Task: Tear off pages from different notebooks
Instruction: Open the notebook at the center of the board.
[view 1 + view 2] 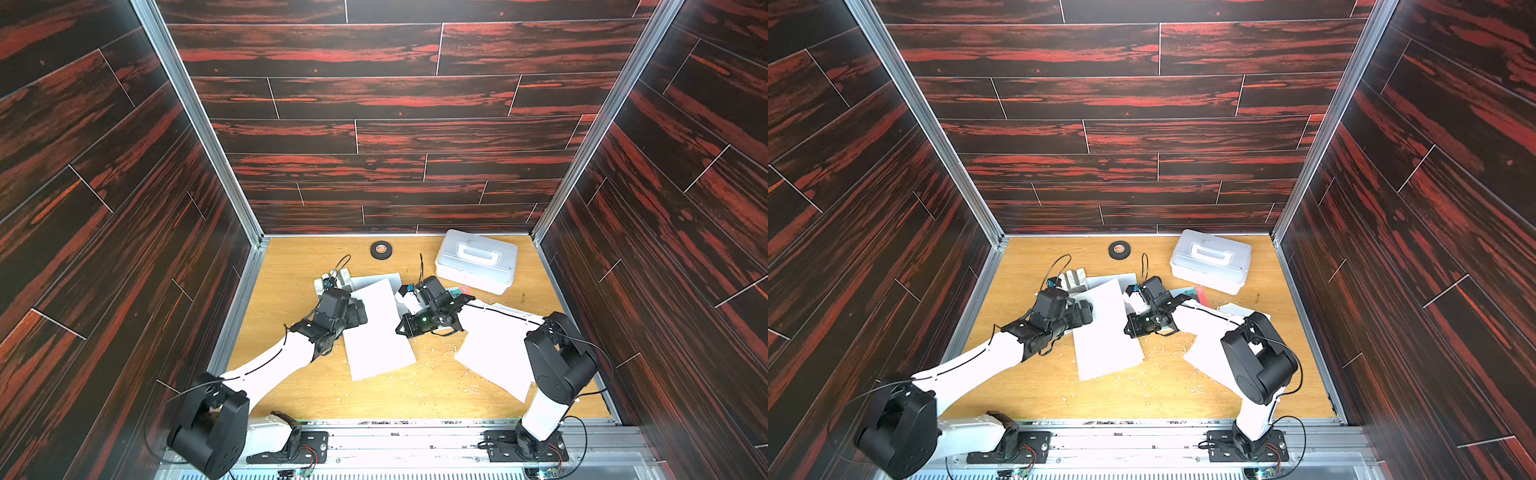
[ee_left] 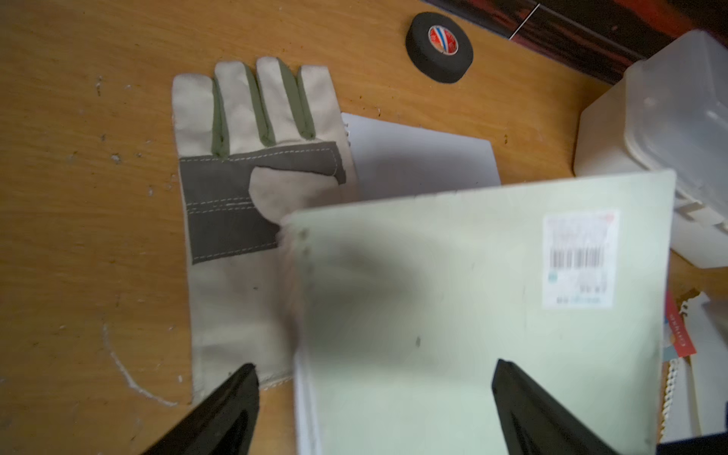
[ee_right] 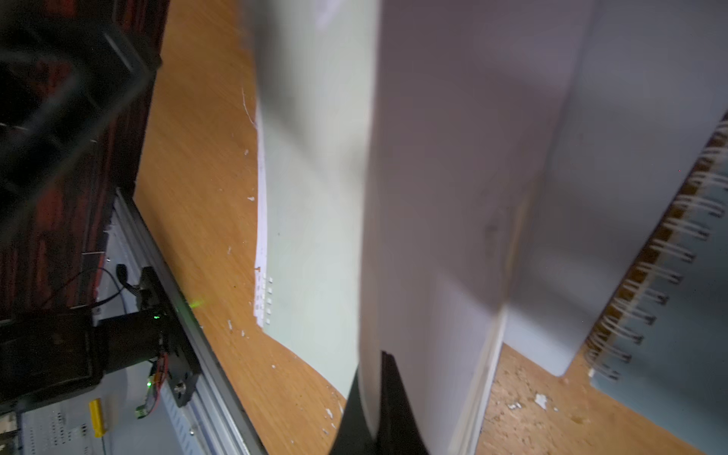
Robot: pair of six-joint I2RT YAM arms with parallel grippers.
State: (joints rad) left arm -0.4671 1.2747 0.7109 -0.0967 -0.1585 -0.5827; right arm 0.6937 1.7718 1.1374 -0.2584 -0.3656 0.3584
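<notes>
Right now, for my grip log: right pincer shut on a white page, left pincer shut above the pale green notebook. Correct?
No: the left pincer stands open above the pale green notebook, per the left wrist view. The right pincer is indeed shut on the white page.

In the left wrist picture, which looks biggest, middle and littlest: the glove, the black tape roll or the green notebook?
1. green notebook, though being nearest the camera helps it
2. glove
3. black tape roll
</notes>
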